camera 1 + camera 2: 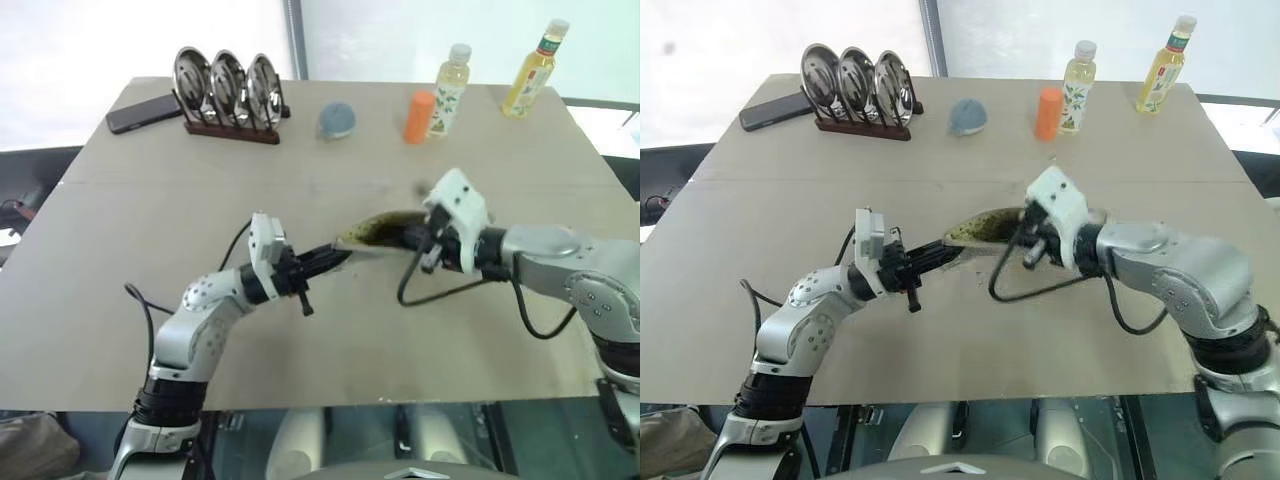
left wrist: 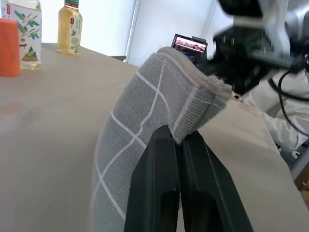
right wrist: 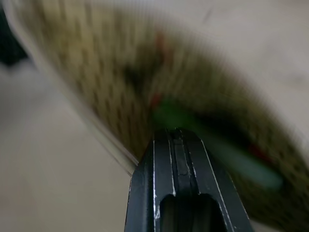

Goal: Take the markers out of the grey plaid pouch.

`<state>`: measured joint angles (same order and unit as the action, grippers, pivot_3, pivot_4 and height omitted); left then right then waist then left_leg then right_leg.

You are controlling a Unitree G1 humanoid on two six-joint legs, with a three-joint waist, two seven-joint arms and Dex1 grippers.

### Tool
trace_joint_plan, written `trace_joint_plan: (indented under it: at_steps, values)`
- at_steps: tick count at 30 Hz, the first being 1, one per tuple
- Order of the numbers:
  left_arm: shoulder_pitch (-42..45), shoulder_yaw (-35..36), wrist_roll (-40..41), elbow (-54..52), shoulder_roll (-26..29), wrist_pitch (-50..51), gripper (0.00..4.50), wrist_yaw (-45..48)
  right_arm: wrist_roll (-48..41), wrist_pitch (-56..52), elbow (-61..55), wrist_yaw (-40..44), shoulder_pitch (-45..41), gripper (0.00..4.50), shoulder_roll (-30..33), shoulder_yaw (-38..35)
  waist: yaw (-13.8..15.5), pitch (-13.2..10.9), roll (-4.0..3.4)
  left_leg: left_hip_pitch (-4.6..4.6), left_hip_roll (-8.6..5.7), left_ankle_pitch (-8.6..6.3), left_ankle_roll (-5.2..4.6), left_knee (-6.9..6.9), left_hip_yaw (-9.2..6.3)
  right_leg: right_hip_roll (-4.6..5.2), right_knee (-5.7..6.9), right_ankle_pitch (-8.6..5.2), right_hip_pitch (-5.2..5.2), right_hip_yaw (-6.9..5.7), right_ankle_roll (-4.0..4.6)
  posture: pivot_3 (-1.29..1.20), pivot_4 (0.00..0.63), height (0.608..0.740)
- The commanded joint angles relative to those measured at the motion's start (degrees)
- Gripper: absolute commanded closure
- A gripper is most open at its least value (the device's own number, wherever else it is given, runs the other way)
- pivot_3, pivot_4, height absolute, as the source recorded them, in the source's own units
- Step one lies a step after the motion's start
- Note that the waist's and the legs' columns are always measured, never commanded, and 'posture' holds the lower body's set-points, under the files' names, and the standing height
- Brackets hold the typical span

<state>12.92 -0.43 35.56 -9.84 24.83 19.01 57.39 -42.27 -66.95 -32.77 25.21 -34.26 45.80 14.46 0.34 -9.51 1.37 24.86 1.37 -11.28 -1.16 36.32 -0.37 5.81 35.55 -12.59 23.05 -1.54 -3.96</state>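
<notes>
Left hand (image 2: 179,140) was clenched on one edge of the grey plaid pouch (image 2: 145,125), holding it above the desk (image 1: 200,200). Right hand (image 3: 176,133) was closed with nothing seen between its fingers, its tips at the pouch's open mouth. Markers (image 3: 212,150) lay inside the pouch just ahead of the right hand, a green one visible, blurred.

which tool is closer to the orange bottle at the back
Right. The right tool sits at the pouch's open mouth, nearly below the orange bottle; the left tool pinches the pouch's edge, farther off.
</notes>
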Motion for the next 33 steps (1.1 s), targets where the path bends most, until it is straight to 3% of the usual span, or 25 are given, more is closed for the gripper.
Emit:
trace_joint_plan:
  at_steps: [1, 6, 9, 13, 21, 26, 30, 33]
  values:
    - [-0.4, 2.3, 7.4, -1.5, -0.1, 4.9, 4.5, 2.0, 4.4, 3.4, -4.5, 7.7, -0.2, 4.43, 6.4, 4.6, 0.0, 0.0, -0.02, -0.02, 0.02, 0.0, 0.0, 0.0, 0.0, -0.01, 0.0, 0.0, 0.0, 0.0, 0.0, 0.0, 0.15, 0.74]
    - [-1.1, 5.0, 20.7, -1.4, 3.0, 21.3, 4.5, 2.4, 9.5, 8.0, -8.4, 16.9, -3.3, 4.43, 13.7, 7.8, -0.6, 0.0, -0.05, -0.09, 0.11, 0.0, 0.01, 0.04, 0.01, -0.04, 0.02, -0.14, 0.01, 0.0, -0.23, 0.0, 0.15, 0.74]
    - [-2.2, 5.0, 22.2, -0.2, 4.5, 24.9, 4.5, 3.5, 17.0, 14.3, -7.9, 20.9, -4.8, 4.43, 15.6, 12.7, -1.0, 0.0, -0.03, -0.12, 0.13, 0.0, 0.01, 0.05, 0.02, -0.04, 0.02, -0.15, 0.05, -0.01, -0.25, 0.0, 0.15, 0.74]
    - [-3.6, 3.4, 17.8, 3.4, 4.5, 23.2, 4.5, 5.2, 32.1, 21.7, -1.3, 17.2, -5.1, 2.7, 10.2, 22.2, -1.1, 0.0, 0.06, -0.12, 0.1, 0.0, 0.02, 0.04, 0.08, -0.04, 0.0, -0.12, 0.06, 0.01, -0.19, 0.0, 0.15, 0.74]
    - [-3.7, 4.2, 16.8, 5.2, 2.2, 23.3, 4.5, 3.5, 46.1, 30.4, 7.4, 20.4, -5.2, 2.7, 2.5, 29.6, -1.0, 0.1, 0.09, -0.14, 0.07, 0.0, 0.03, 0.07, 0.09, -0.01, 0.06, 0.0, 0.05, 0.04, -0.01, 0.0, 0.15, 0.74]
    - [-2.9, 5.3, 17.5, 3.8, 0.7, 24.1, 4.5, -0.1, 51.7, 36.8, 8.9, 21.0, -4.9, 2.7, -1.3, 28.3, -1.0, 0.1, 0.09, -0.17, 0.08, 0.01, 0.04, 0.08, 0.06, -0.04, 0.15, 0.0, 0.06, 0.03, -0.01, 0.0, 0.15, 0.74]
    - [-0.6, 6.6, 21.1, 0.0, -1.2, 28.1, 4.5, -6.0, 49.4, 38.2, 9.8, 25.8, -4.7, 2.7, -1.7, 24.5, -0.6, 0.1, 0.11, -0.13, 0.06, 0.02, 0.04, 0.12, 0.0, -0.03, 0.15, 0.01, 0.01, 0.01, -0.02, 0.0, 0.15, 0.74]
    - [-0.1, 6.3, 22.6, -2.1, -2.2, 29.8, 4.5, -8.0, 54.7, 39.7, 15.3, 25.4, -6.2, 2.7, -4.7, 27.3, -0.8, 0.1, 0.12, -0.15, 0.03, 0.01, 0.04, 0.13, 0.03, -0.01, 0.13, 0.02, -0.03, 0.03, -0.04, 0.0, 0.15, 0.74]
